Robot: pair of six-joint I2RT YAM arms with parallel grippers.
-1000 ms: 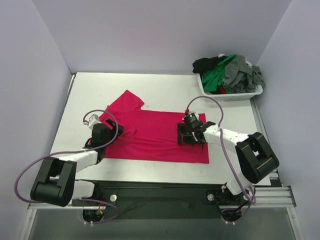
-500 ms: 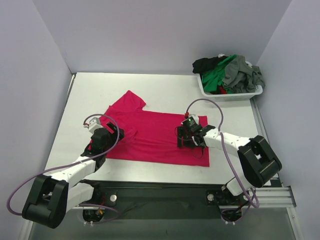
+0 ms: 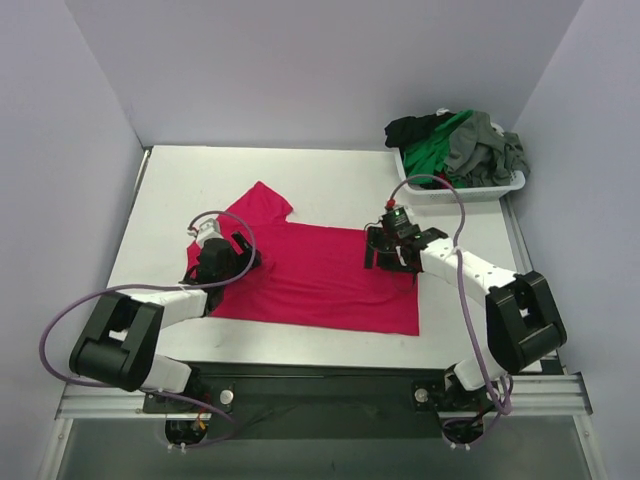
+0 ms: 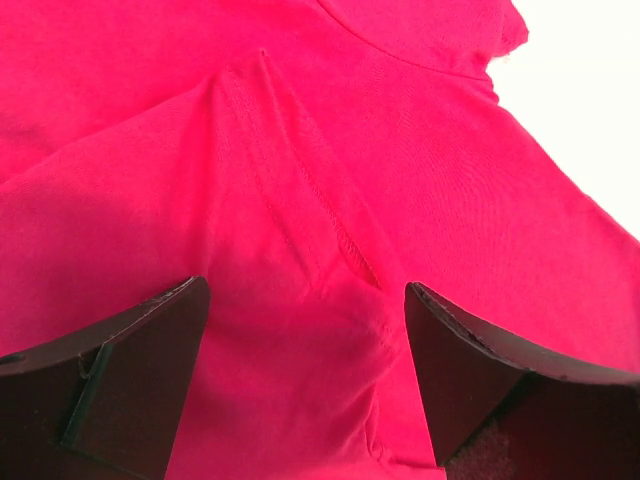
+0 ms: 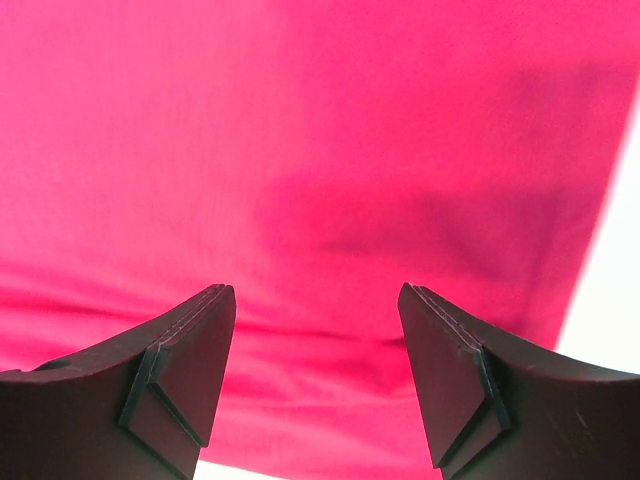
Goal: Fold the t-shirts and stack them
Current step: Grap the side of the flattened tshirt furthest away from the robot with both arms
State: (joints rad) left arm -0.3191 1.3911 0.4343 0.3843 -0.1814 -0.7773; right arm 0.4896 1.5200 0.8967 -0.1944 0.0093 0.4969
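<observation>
Both wrist views crop the crimson-red t-shirt (image 4: 330,150); in the basket (image 3: 470,192), the heaped t-shirts (image 3: 470,145) overlap, count unclear.

One crimson t-shirt (image 3: 310,280), one white basket (image 3: 482,189), at least three heaped t-shirts (image 3: 460,145), two arms (image 3: 165,305) (image 3: 470,268).

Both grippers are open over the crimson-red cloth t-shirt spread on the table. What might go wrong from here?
1. The left gripper hangs open over a sleeve seam and crease of the crimson-red cloth t-shirt; closing there may pinch several layers, or only the top one, and skew the fold.
2. The right gripper is open over flat cloth inside the shirt's edge, so it may bunch the fabric rather than take the hem.
</observation>
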